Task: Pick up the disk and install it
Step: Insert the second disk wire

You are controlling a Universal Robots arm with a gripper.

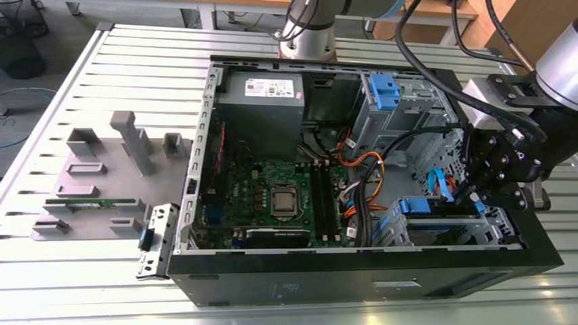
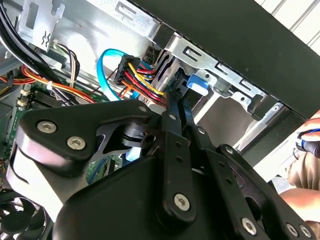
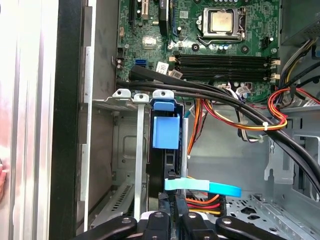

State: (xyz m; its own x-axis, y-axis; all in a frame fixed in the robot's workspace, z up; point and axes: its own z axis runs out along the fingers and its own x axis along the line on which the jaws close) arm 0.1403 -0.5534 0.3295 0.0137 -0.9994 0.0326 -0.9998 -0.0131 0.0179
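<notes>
So I'm at the install step: my gripper [image 1: 476,196] is down at the lower right of the exterior view, nearly shut by the disk [image 3: 165,131], which sits upright in the drive cage [image 3: 125,150]. Seating it calls for a straight push.

A big table [image 1: 108,68] of long silver metal slats fills the scene in the exterior view. Behind it, a grey floor [image 1: 54,13] shows, with a round black bin [image 1: 20,57] on it. Pale wooden furniture [image 1: 434,17] stands at the back. Soft bright light falls evenly.
</notes>
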